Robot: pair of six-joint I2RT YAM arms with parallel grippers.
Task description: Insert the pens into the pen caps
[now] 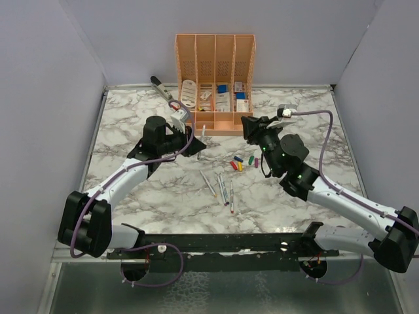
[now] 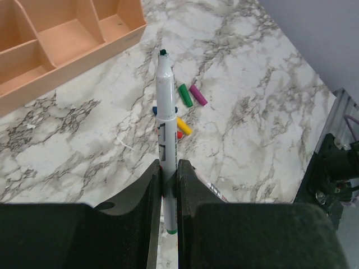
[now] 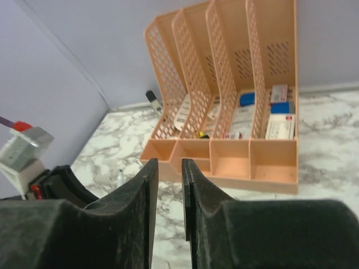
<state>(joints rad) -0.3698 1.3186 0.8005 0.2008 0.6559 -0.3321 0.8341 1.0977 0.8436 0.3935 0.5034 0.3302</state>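
Firmly clenched, the left claw [image 2: 168, 166] grips a slim, smooth white cylindrical pen [image 2: 165, 95], its dark tip pointing out over the veined, marble-patterned surface [image 2: 263, 84]. Stubby glossy plastic caps [image 2: 190, 96] lie clustered just beyond, with other pens [image 1: 224, 188] near them. The right claw [image 3: 170, 165], its matte black fingers slightly parted, grasps nothing before a perforated peach organizer [image 3: 224, 151].

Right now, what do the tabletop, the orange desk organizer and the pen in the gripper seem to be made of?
Tabletop: marble look, white with grey veins and a faint sheen; whether it is real stone or printed laminate, I cannot tell. Desk organizer: peach plastic, matte, with moulded lattice walls. Pen in the left gripper: smooth whitish plastic barrel, slightly glossy.
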